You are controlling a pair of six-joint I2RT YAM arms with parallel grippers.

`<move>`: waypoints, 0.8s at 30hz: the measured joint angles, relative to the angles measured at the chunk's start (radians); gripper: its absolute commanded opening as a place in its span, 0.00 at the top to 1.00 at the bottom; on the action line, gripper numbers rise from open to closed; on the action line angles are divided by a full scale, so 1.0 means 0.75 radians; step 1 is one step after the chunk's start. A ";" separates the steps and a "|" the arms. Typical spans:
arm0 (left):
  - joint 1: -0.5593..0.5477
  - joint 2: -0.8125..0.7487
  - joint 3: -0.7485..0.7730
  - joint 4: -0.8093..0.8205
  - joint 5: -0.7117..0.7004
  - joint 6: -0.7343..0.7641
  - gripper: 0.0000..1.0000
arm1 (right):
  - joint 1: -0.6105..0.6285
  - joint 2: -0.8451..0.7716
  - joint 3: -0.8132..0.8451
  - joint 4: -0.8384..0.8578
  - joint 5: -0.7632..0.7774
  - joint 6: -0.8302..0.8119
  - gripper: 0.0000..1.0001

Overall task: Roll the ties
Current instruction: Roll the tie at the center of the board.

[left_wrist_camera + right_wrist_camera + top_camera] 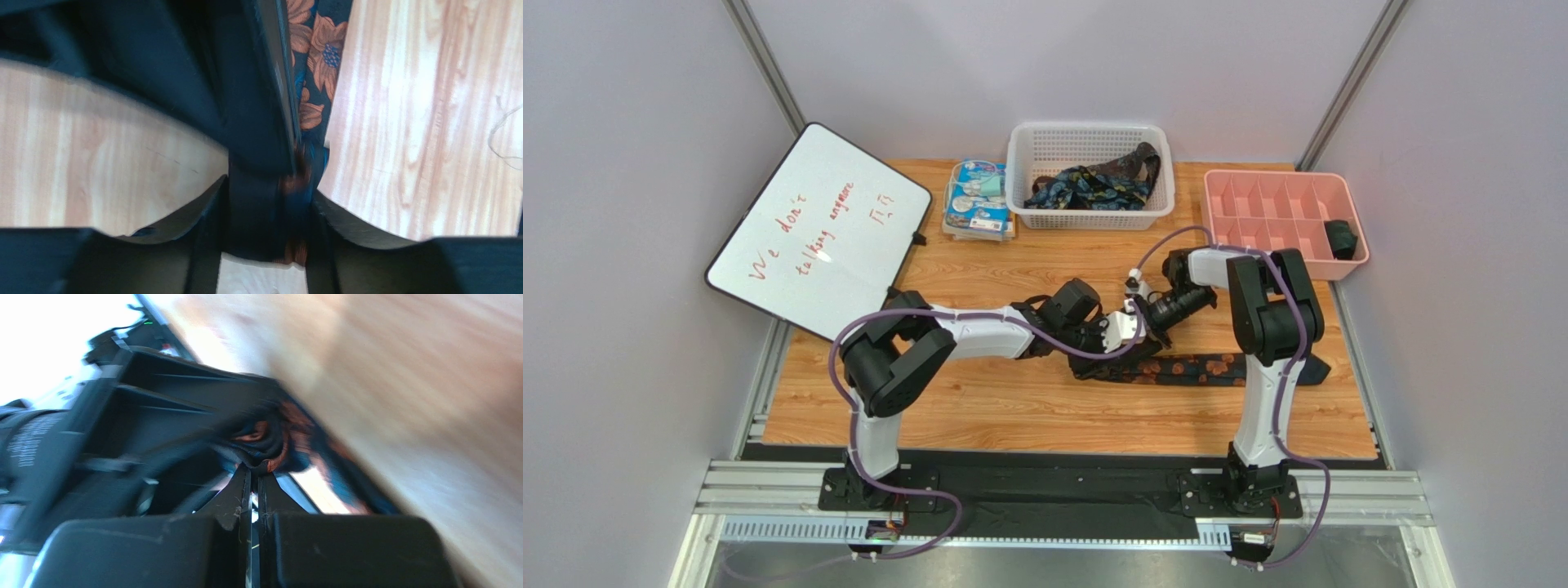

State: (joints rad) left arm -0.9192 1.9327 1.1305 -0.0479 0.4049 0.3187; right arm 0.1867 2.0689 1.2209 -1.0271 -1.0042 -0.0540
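One tie, dark with orange flowers, lies flat across the wooden table towards the right arm. Its left end is gathered up where both grippers meet. My left gripper is partly open around that bunched end; in the left wrist view the tie fills the gap of the gripper and touches both fingers. My right gripper faces it from the right. Its jaws are nearly together, pinching a fold of the tie at their tips. More ties lie heaped in the white basket.
A pink divided tray stands at the back right with a dark roll in one compartment. A blue-white packet lies left of the basket. A whiteboard leans over the table's left edge.
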 measured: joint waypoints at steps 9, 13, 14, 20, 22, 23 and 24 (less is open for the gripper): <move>0.009 -0.072 -0.070 -0.017 0.067 -0.101 0.44 | -0.028 0.004 -0.031 0.005 0.168 -0.005 1.00; 0.013 -0.071 -0.054 -0.031 0.091 -0.115 0.41 | -0.028 -0.008 -0.030 0.010 0.236 0.001 1.00; 0.015 -0.072 -0.054 -0.032 0.099 -0.120 0.39 | -0.027 -0.013 -0.030 0.011 0.257 0.006 1.00; 0.016 -0.119 -0.162 0.060 0.139 -0.178 0.34 | -0.006 -0.030 -0.028 0.020 0.360 0.032 1.00; 0.022 -0.135 -0.208 0.116 0.149 -0.209 0.30 | 0.004 -0.032 -0.025 0.020 0.377 0.048 1.00; 0.024 -0.144 -0.242 0.172 0.153 -0.232 0.30 | 0.009 -0.034 -0.022 0.019 0.391 0.062 1.00; 0.025 -0.149 -0.268 0.224 0.155 -0.254 0.30 | 0.015 -0.035 -0.022 0.019 0.396 0.067 1.00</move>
State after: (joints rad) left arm -0.9001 1.8210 0.9298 0.1204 0.5213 0.1280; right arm 0.1978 2.0430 1.2041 -1.0126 -0.7074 -0.0040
